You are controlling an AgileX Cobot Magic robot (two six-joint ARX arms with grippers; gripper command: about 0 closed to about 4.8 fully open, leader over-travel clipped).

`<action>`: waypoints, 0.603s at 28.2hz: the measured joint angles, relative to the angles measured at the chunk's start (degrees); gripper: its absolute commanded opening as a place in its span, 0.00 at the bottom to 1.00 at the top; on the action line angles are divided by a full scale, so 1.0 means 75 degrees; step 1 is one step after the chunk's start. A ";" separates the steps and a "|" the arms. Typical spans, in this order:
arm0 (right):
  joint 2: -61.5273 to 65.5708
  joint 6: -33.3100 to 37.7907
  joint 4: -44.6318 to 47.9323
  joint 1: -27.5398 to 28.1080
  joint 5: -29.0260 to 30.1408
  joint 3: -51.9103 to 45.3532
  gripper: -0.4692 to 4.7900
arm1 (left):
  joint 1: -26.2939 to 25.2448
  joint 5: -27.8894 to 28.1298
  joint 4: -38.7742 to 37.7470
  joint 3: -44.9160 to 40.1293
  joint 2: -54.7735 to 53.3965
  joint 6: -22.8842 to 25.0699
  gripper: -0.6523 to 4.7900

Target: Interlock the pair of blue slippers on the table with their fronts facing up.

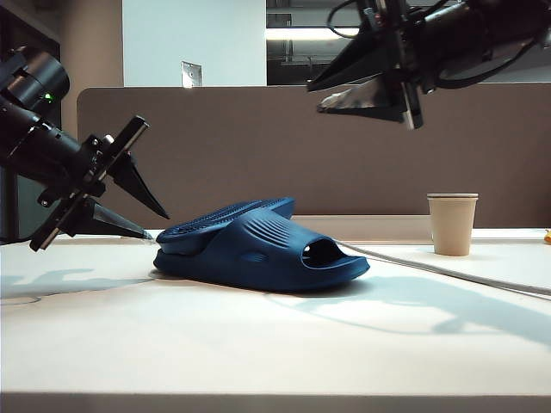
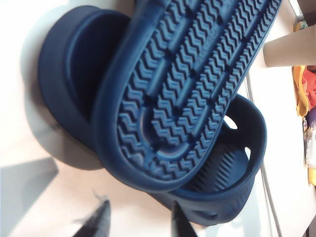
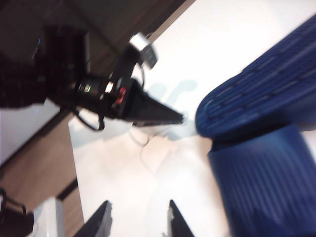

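Exterior view first, operator: you have the pair of blue slippers (image 1: 258,245) nearest the camera, lying on the table (image 1: 258,344) left of centre. One slide sits upright with its open toe toward the right; the other lies sole-up on top of it. Your left gripper (image 1: 142,219) hangs just beside the heel end, low over the tabletop, jaws spread and holding nothing — no contact with the foam. In the left wrist view the two fingertips (image 2: 96,222) stand apart, close to the treaded sole. Further back on the right you will find a paper cup (image 1: 452,224) with a cable (image 1: 448,271) running past it. Your right gripper (image 1: 344,95) is high above the slippers, well apart from them, jaws spread and empty — confirmed in the right wrist view. Behind stands the brown partition (image 1: 258,146).
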State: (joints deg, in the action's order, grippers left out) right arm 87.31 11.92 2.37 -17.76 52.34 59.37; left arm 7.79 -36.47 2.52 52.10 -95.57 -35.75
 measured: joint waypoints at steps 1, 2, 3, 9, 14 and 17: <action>0.0000 -0.0160 -0.0149 -0.0079 -0.0038 -0.0003 0.37 | 0.0000 -0.0003 -0.0020 0.0000 0.0000 0.0012 0.41; 0.0000 -0.0283 -0.0268 -0.0140 -0.0119 -0.0003 0.37 | 0.0000 0.0000 -0.0029 0.0000 0.0000 0.0012 0.41; 0.0000 -0.0393 -0.0367 -0.0227 -0.0265 -0.0003 0.37 | -0.0003 0.0003 -0.0032 0.0000 0.0000 0.0012 0.41; 0.0006 -0.0796 -0.0670 -0.0577 -0.0685 -0.0003 0.37 | -0.0003 -0.0012 0.0332 0.0003 -0.0297 -0.0399 0.53; 0.0006 -0.0801 -0.0711 -0.0659 -0.0769 -0.0003 0.37 | -0.0003 -0.0128 0.0542 0.0000 -0.0819 -0.0679 0.53; 0.0012 -0.0799 -0.0799 -0.0650 -0.0781 -0.0003 0.37 | 0.0000 -0.0181 0.0801 0.0000 -0.0927 -0.0790 0.53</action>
State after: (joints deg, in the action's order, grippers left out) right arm 87.39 5.93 -3.62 -22.63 46.48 59.35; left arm 7.79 -37.82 8.54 52.10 -102.52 -41.67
